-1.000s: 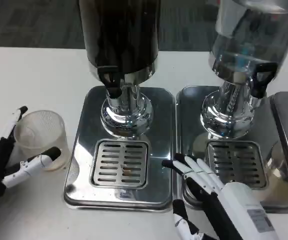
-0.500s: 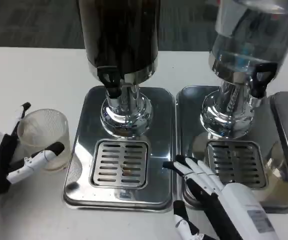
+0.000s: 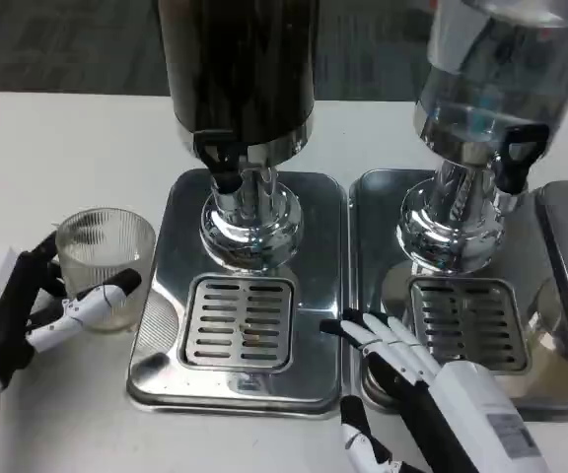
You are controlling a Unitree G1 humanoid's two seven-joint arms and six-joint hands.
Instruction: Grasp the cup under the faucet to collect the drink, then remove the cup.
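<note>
The cup [image 3: 105,264] is a clear, ribbed plastic tumbler, standing upright on the white desk [image 3: 57,148]. It sits just left of the left drip tray [image 3: 166,335], its base close to the tray's raised left edge, and well forward and left of the black faucet [image 3: 221,163] on the dark drink dispenser [image 3: 240,69]. Whether there is any liquid in it cannot be told.

The left hand [image 3: 28,315] holds the cup from the left side: one white finger with a black tip wraps across the cup's front, and black fingers lie against its far-left wall.

Right of the cup, the tray's slotted grate [image 3: 242,320] lies directly below the faucet, with the chrome pedestal [image 3: 249,222] behind it. The space over the grate is open between the faucet above and the tray's front rim below.

Further right of the cup, a second tray [image 3: 373,236] carries a clear dispenser [image 3: 506,69] with its own black tap [image 3: 516,158] and grate [image 3: 466,320]. The right hand [image 3: 402,365] rests with fingers extended and slightly apart, holding nothing, its fingertips lying over the seam between the two trays, near the front. To the left of and behind the cup the desk is bare white surface.
</note>
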